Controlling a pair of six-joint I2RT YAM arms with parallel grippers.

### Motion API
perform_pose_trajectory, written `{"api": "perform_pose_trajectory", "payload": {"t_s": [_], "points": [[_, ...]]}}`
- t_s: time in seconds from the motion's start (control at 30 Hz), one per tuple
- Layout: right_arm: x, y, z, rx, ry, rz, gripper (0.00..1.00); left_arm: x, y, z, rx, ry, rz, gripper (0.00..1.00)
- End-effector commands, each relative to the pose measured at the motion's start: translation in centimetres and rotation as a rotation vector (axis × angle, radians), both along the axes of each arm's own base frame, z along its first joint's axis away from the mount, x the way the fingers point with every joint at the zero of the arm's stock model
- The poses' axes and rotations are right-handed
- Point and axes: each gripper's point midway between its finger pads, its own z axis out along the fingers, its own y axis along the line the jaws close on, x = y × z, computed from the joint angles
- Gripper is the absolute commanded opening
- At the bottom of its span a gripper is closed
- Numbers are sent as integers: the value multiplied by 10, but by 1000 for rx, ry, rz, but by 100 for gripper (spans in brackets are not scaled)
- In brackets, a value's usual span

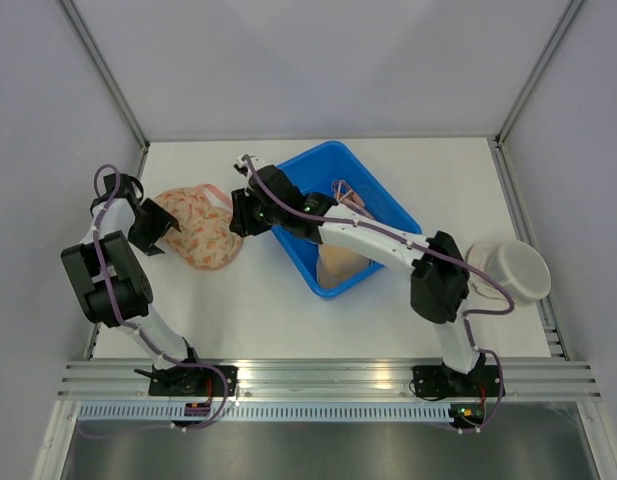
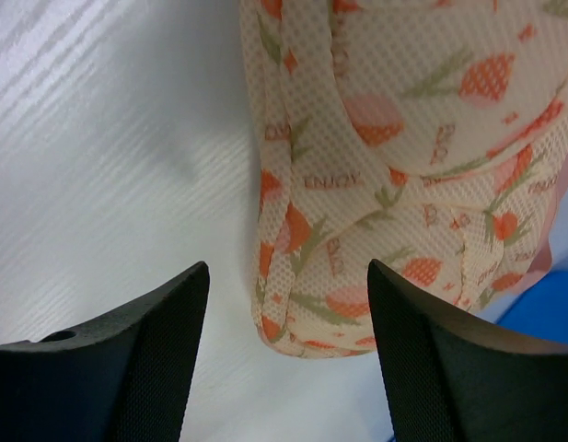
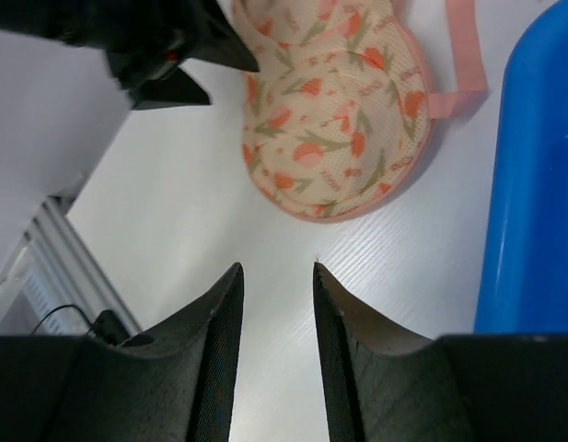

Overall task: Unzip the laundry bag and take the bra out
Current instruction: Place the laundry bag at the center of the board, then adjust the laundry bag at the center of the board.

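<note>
The laundry bag (image 1: 200, 232) is a round mesh pouch with an orange flower print and pink trim, lying on the white table left of the blue bin. My left gripper (image 1: 160, 228) is open at its left edge. The bag's rim (image 2: 311, 313) shows between the fingers, apart from both pads. My right gripper (image 1: 236, 215) is open just right of the bag with nothing between its fingers. In the right wrist view the bag (image 3: 334, 110) lies ahead of that gripper (image 3: 277, 267). A beige garment with pink straps (image 1: 340, 262) lies in the bin; I cannot tell if it is the bra.
The blue bin (image 1: 388, 205) stands at the table's middle, under my right arm. A white bowl (image 1: 515, 272) sits at the right edge. A pink strap loop (image 3: 460, 64) trails from the bag toward the bin. Frame posts and walls close in the table.
</note>
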Motion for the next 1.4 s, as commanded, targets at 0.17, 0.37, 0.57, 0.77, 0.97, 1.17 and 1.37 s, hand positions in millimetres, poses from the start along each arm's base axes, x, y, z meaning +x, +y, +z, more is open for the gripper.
{"api": "perform_pose_trajectory", "payload": {"t_s": [0.17, 0.37, 0.57, 0.77, 0.97, 1.17, 1.37], "points": [[-43, -42, 69, 156, -92, 0, 42, 38, 42, 1, -54, -61, 97, 71], [-55, -60, 65, 117, -107, -1, 41, 50, 47, 5, -57, -104, 98, 71], [-62, -73, 64, 119, -105, -9, 42, 65, 43, 7, -101, -166, 102, 70], [-63, -83, 61, 100, -109, -29, 41, 64, 42, -7, -116, -143, 110, 66], [-64, -87, 73, 115, -124, -38, 41, 50, 37, -29, -147, -91, 123, 46], [-70, -90, 79, 129, -123, -34, 42, 34, 40, -23, -133, -98, 179, 12], [-76, -96, 83, 137, -124, -41, 42, -15, 57, 12, 24, -97, 345, 2]]}}
